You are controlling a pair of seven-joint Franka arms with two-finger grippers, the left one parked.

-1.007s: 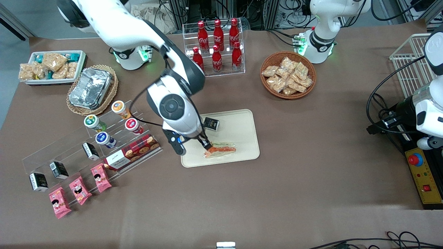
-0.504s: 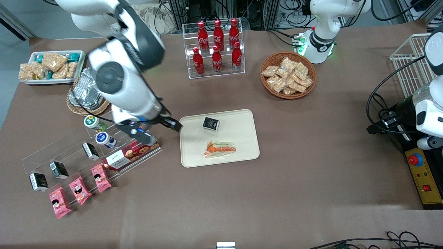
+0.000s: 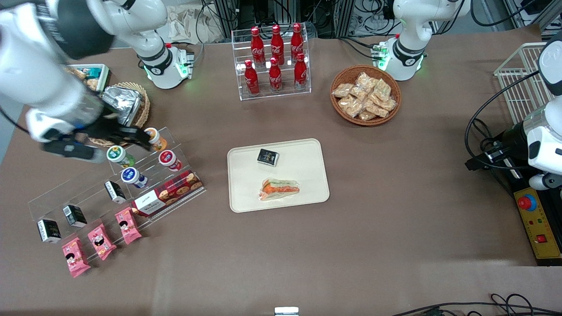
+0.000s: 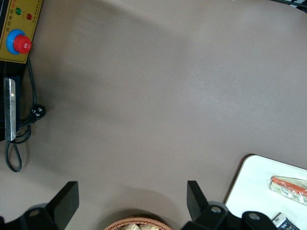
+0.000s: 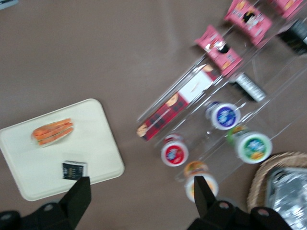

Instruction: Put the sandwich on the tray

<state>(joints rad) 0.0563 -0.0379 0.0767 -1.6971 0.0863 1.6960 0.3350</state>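
The sandwich [image 3: 280, 189], a wrapped wedge with orange and green filling, lies on the cream tray [image 3: 307, 169] near the rim closest to the front camera. It also shows in the right wrist view [image 5: 53, 132] on the tray [image 5: 98, 143], and in the left wrist view [image 4: 288, 184]. My gripper [image 3: 138, 137] is open and empty. It hovers high above the clear stepped rack toward the working arm's end of the table, well away from the tray. In the right wrist view the gripper [image 5: 142, 187] has nothing between its fingers.
A small black box [image 3: 268, 157] sits on the tray farther from the front camera than the sandwich. The clear rack [image 3: 145, 175] holds cups, a cookie box and pink packets. A wicker basket with foil trays [image 3: 117, 112], a cola bottle rack [image 3: 274, 61] and a snack basket [image 3: 365, 95] stand nearby.
My gripper let go of the sandwich on the tray, rose, and swung away to above the clear rack. The sandwich stays where it was set down.
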